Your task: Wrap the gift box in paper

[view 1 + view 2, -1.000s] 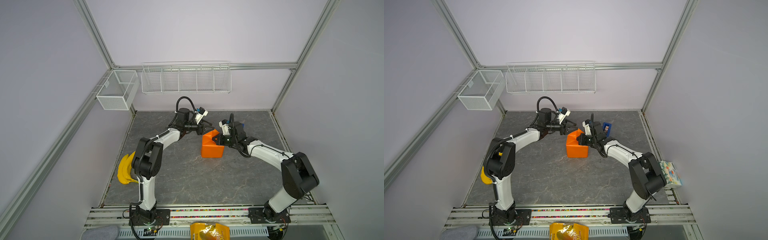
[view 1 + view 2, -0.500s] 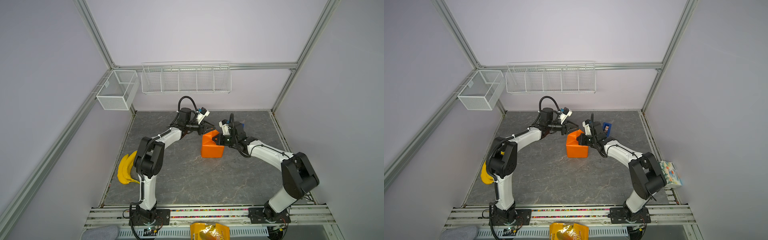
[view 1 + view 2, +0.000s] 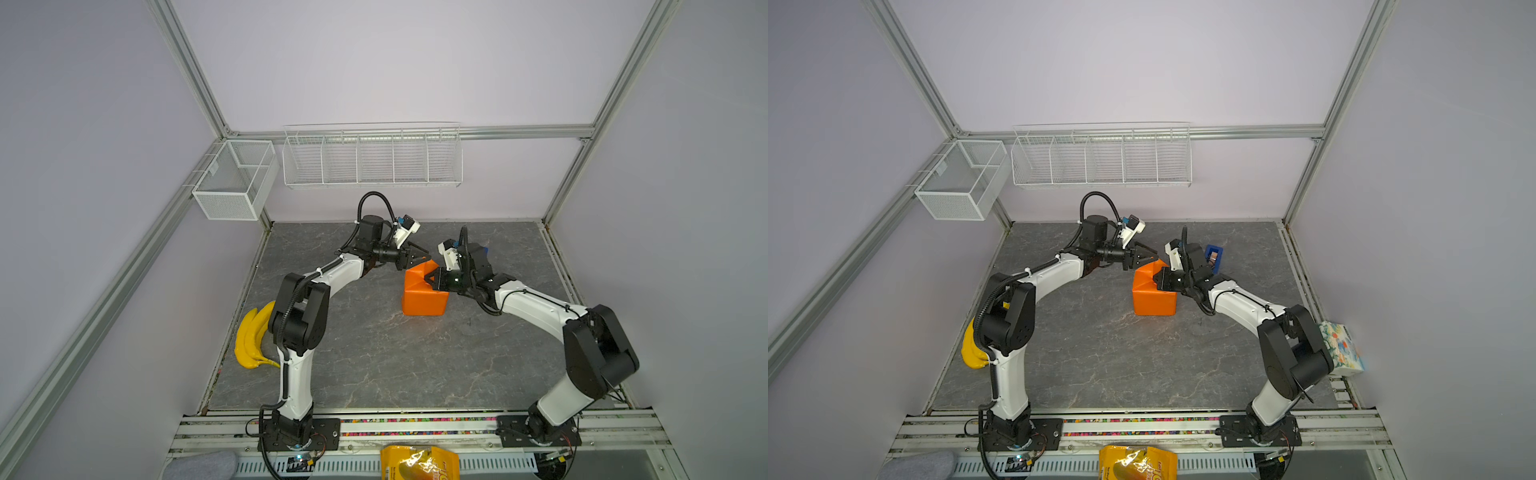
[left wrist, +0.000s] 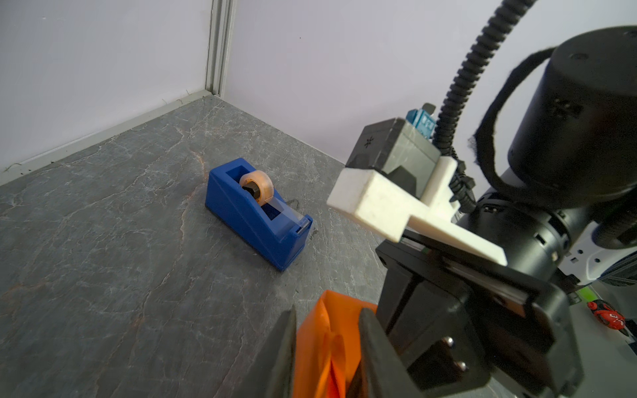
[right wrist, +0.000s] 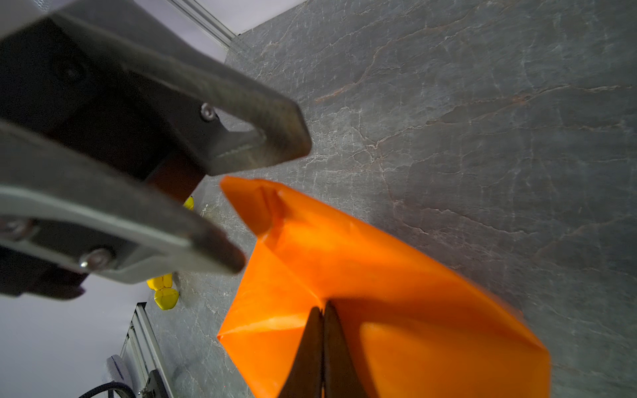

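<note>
The tabletop (image 3: 374,357) is gray and veined like stone, boxed in by pale lilac walls and aluminium posts. Bananas (image 3: 249,336) lie at its left edge. On the left wall hangs a mesh basket (image 3: 232,183) and, to its right, on the back wall, a long wire rack (image 3: 372,158). Further right, near the back of the table, stands a blue tape dispenser (image 3: 1213,254).

The paper (image 3: 422,301) sits about mid-table, toward the back. It is folded into a blocky orange parcel with smooth sides, sharp creases across the top and one corner flap standing up at the far left. The gift box is hidden under it.

The left gripper (image 3: 422,257) comes in from the left at that raised flap. Its fingers (image 5: 269,138) are spread, one on either side of the flap's tip, and the right wrist view shows a gap between them and the paper. The right gripper (image 3: 432,279) reaches in from the right over the parcel's top. Its fingers (image 5: 310,351) are pressed tight together, tips on the paper at a fold. I cannot tell whether any paper is caught between them.
</note>
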